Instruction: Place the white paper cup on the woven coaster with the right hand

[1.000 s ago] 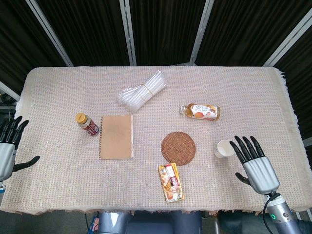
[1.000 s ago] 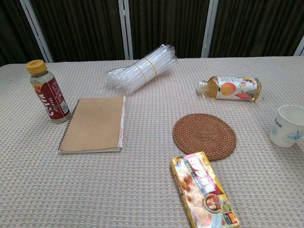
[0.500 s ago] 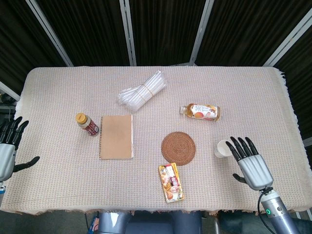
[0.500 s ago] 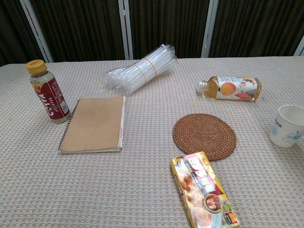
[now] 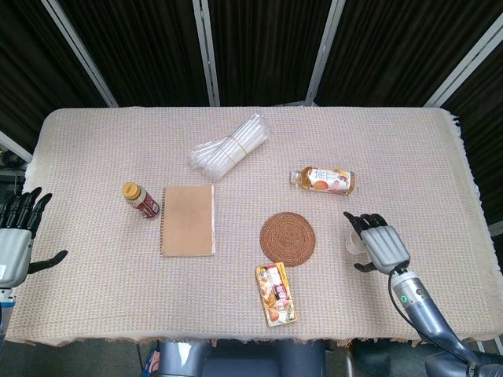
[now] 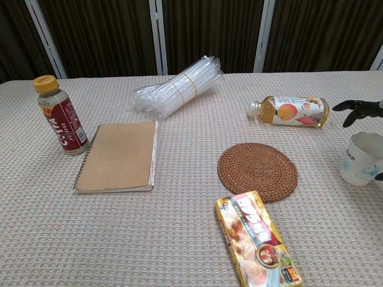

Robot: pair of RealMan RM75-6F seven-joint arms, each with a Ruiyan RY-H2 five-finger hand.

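The white paper cup (image 6: 362,157) stands upright on the tablecloth, right of the round woven coaster (image 6: 257,171) and apart from it. In the head view my right hand (image 5: 381,243) covers most of the cup (image 5: 354,242), with the coaster (image 5: 288,239) to its left. In the chest view its dark fingertips (image 6: 358,107) are spread behind the cup, and the thumb shows at the frame edge beside the cup. Nothing is gripped. My left hand (image 5: 16,239) hangs open off the table's left edge.
A juice bottle (image 5: 322,180) lies behind the coaster and cup. A snack box (image 5: 276,294) lies in front of the coaster. Further left are a brown notebook (image 5: 188,220), a red upright bottle (image 5: 140,199) and a bundle of clear straws (image 5: 229,146).
My right hand has moved left and forward from beside the cup down to around it; its fingertips now show in the chest view. The cup and the left hand have not moved.
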